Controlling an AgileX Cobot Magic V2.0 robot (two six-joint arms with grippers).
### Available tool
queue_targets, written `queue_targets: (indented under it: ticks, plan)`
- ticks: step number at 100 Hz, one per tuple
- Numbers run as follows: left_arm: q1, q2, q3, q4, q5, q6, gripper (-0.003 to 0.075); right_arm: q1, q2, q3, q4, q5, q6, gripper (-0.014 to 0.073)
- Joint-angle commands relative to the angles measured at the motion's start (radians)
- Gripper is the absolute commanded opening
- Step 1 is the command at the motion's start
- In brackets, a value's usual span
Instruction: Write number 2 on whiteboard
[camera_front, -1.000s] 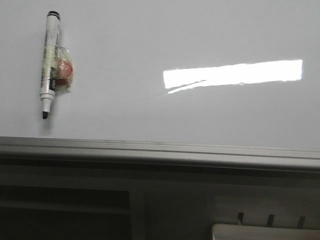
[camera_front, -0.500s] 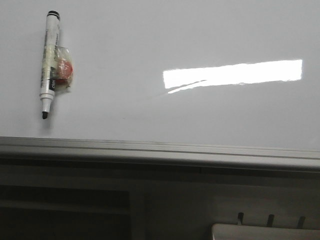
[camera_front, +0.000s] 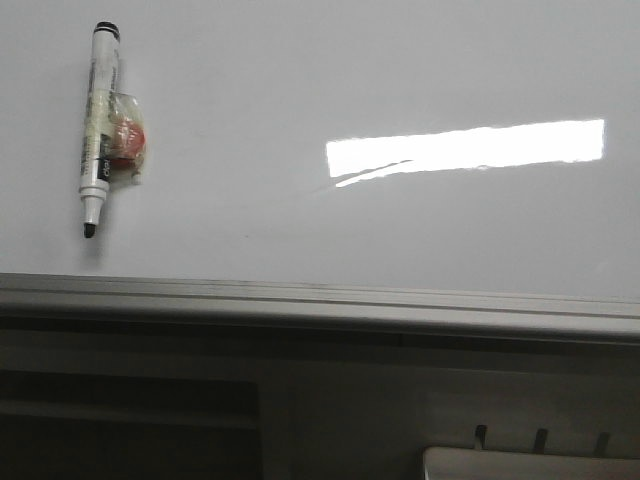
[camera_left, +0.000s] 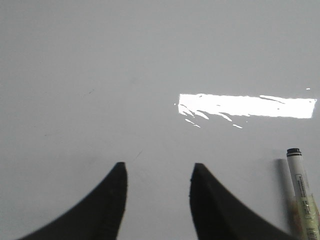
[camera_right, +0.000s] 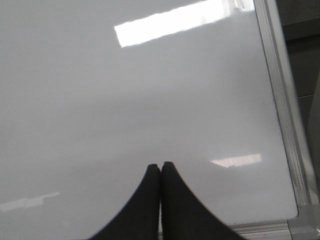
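The whiteboard (camera_front: 300, 80) is glossy white, with a bright light reflection (camera_front: 465, 148) and a grey edge rail (camera_front: 320, 300). No number 2 shows on it. A white marker (camera_front: 99, 125) with a black uncapped tip lies at its left, a red object taped to its side (camera_front: 127, 142). Neither gripper shows in the front view. My left gripper (camera_left: 157, 169) is open and empty over the bare board (camera_left: 100, 75); the marker (camera_left: 302, 192) lies off to one side. My right gripper (camera_right: 160, 166) is shut and empty over the board (camera_right: 125, 100), near its rail (camera_right: 280, 100).
Dark cabinet panels (camera_front: 130, 420) lie below the rail in the front view. A pale tray edge with dark pegs (camera_front: 530, 460) shows at the bottom right. A dark panel (camera_right: 300, 45) lies beyond the rail in the right wrist view.
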Motion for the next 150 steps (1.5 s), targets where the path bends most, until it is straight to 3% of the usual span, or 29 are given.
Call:
queue_targets:
  ticks: [1, 18, 28, 40, 49, 69, 88, 115, 131, 150]
  plan:
    - [0.002, 0.02, -0.037, -0.01, -0.093, -0.004, 0.0434, 0.004, 0.023, -0.015, -0.016, -0.076, -0.011, -0.006]
    - [-0.013, 0.02, -0.037, -0.017, -0.105, 0.007, 0.0393, 0.004, 0.023, -0.002, 0.049, -0.017, -0.03, -0.006]
    - [-0.076, 0.02, -0.037, -0.022, -0.108, 0.02, 0.0386, 0.004, 0.023, -0.002, 0.157, 0.003, -0.191, -0.006]
    - [-0.163, 0.041, -0.037, -0.021, -0.104, 0.02, 0.0386, 0.025, 0.023, -0.002, 0.375, 0.001, -0.486, -0.006]
    - [-0.23, 0.086, -0.035, -0.031, -0.109, 0.02, 0.0386, 0.073, 0.023, -0.002, 0.492, -0.002, -0.537, -0.006]
    - [-0.38, 0.204, -0.035, -0.073, -0.129, 0.02, 0.0386, 0.175, 0.023, -0.002, 0.506, -0.022, -0.64, -0.006]
    - [-0.525, 0.357, -0.035, -0.041, -0.265, 0.02, 0.0386, 0.224, 0.023, -0.002, 0.507, -0.045, -0.754, -0.006]
    - [-0.641, 0.614, -0.035, -0.094, -0.489, 0.018, 0.0388, 0.224, 0.023, -0.002, 0.521, -0.112, -0.761, -0.006]
    - [-0.675, 0.743, -0.044, -0.17, -0.631, 0.014, 0.0388, 0.224, 0.023, -0.002, 0.635, -0.161, -0.761, -0.006]
    - [-0.715, 0.862, -0.044, -0.238, -0.694, 0.014, 0.0388, 0.224, 0.023, -0.002, 0.649, -0.169, -0.761, -0.006]
